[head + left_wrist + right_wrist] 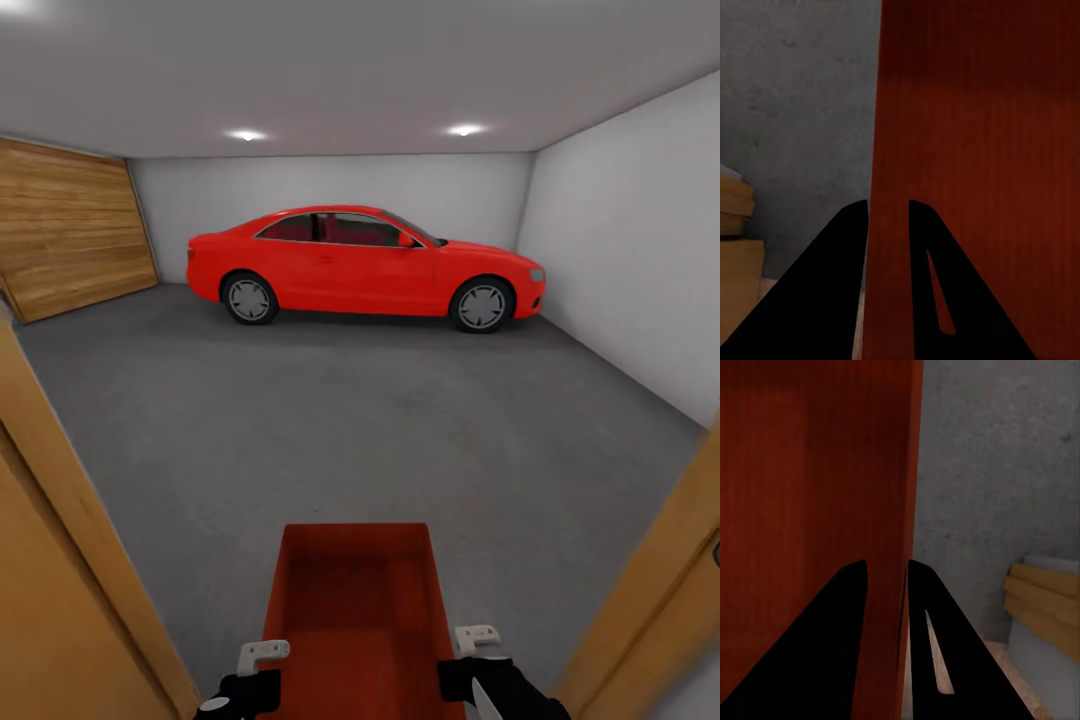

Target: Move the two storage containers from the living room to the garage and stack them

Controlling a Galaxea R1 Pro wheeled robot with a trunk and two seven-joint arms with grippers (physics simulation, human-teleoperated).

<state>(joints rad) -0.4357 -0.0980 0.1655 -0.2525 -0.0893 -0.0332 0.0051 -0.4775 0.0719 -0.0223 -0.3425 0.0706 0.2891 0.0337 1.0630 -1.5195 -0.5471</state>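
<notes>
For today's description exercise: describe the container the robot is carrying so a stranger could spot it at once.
Start at the red car parked along the garage's far wall, then come forward across the grey concrete floor to the doorway. There the storage container is held between both grippers: an orange-red, open-topped rectangular bin, ribbed, the nearest red thing.

Head view evenly bright; two recessed ceiling lights (pixel 245 134) (pixel 465 130) glare white with soft halos on the grey ceiling; the car (pixel 366 263) casts only a faint, diffuse shadow on the floor (pixel 380 420); walls flatly lit, no hard shadow edges; straight lines bow outward toward the frame edges, the door frames (pixel 60 560) leaning from wide-angle distortion; render slightly soft and grainy. Wrist views dimmer; the bin (pixel 975 150) wall shades darker toward one end; gripper fingers (pixel 832 292) (pixel 832 652) read as pure black silhouettes, no surface detail; concrete mottling blurred.
</notes>
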